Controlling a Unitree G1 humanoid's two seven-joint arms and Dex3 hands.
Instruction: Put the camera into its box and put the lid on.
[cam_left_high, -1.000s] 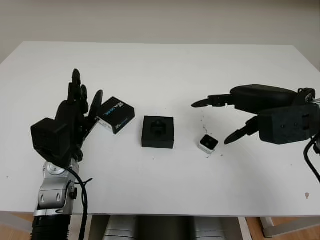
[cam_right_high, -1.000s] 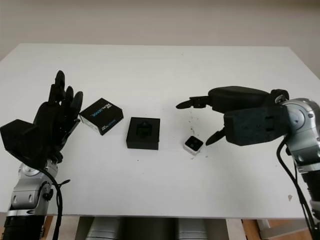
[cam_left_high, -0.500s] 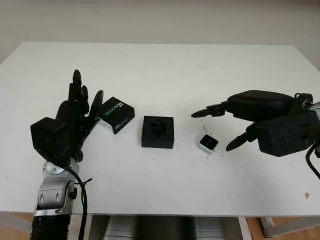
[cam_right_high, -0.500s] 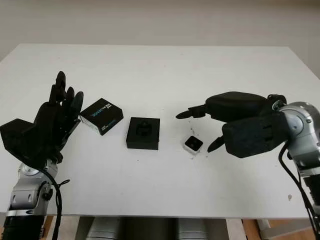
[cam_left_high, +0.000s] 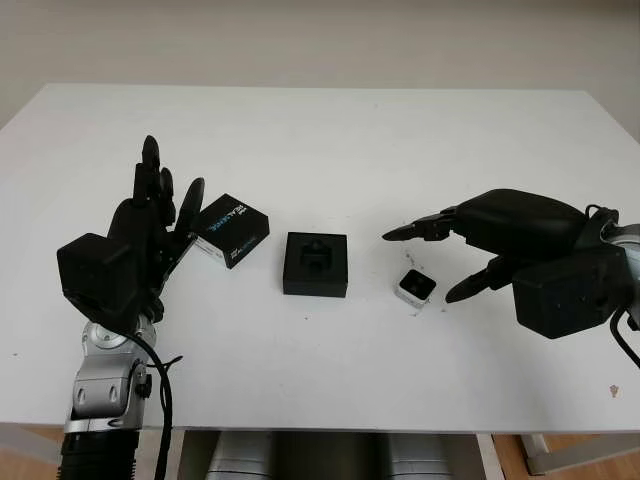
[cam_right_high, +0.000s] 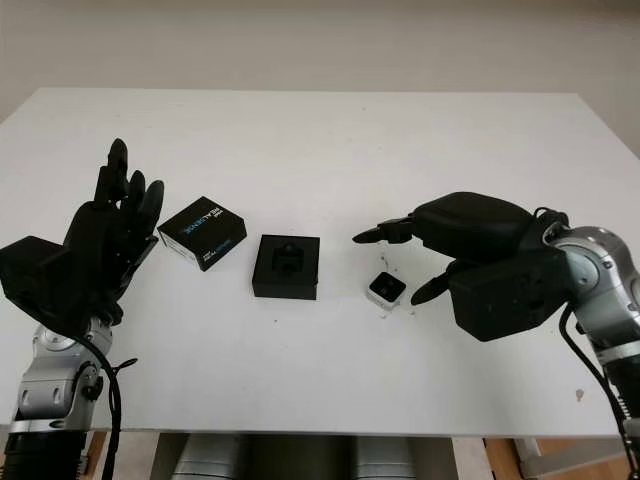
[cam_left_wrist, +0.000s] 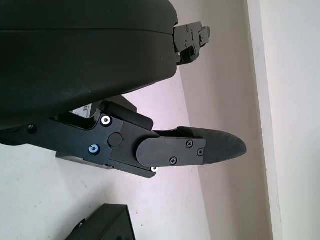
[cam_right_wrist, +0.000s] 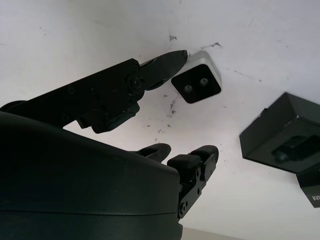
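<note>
On the white table (cam_left_high: 330, 140), at the left, the left hand (cam_left_high: 150, 225) is held upright with its fingers pointing away from the robot; it is open and nothing is held in it. Well below its fingertips, not touching them, the box lid (cam_left_high: 231, 229) is seen lying flat and turned at an angle, black with white and blue lettering on its top face. In the left wrist view a corner of this lid (cam_left_wrist: 87, 107) is glimpsed behind the hand's shell, and one finger (cam_left_wrist: 200, 147) is stretched out over the table.

Near the middle of the table, a little to the right of the lid and apart from it, the open black box (cam_left_high: 316, 264) is placed squarely, its moulded black insert visible inside.

Further right, well apart from the box, the small camera (cam_left_high: 415, 288) is found on the table: a cube with a pale grey body and a dark top face. It lies outside the box. Small dark specks are scattered on the table around it.

At the right, the right hand (cam_left_high: 470, 255) is positioned around the camera, open and holding nothing. Its upper fingers are extended beyond the camera, while one fingertip (cam_right_wrist: 167, 62) is seen in the right wrist view just beside the camera (cam_right_wrist: 196, 83); whether contact is made cannot be told.
</note>
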